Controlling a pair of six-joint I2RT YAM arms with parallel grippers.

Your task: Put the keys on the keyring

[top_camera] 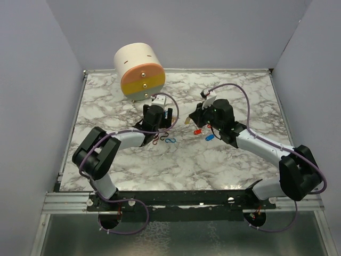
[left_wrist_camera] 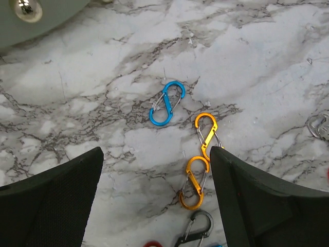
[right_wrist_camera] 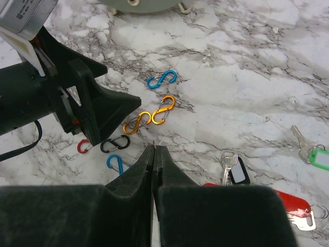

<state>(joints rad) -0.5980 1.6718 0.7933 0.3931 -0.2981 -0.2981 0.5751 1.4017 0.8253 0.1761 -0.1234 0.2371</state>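
Presently the left gripper [left_wrist_camera: 157,154] is held wide open above the loop clips [left_wrist_camera: 206,135]; the right gripper [right_wrist_camera: 154,150] is pressed shut. The keys [right_wrist_camera: 232,169] are laid on the marble table [right_wrist_camera: 267,77] beside it, so a clip could be seized mistakenly

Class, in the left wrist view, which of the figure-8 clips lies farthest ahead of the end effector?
The blue clip, alone on the marble; the orange clips and the dark clip lie nearer the end effector.
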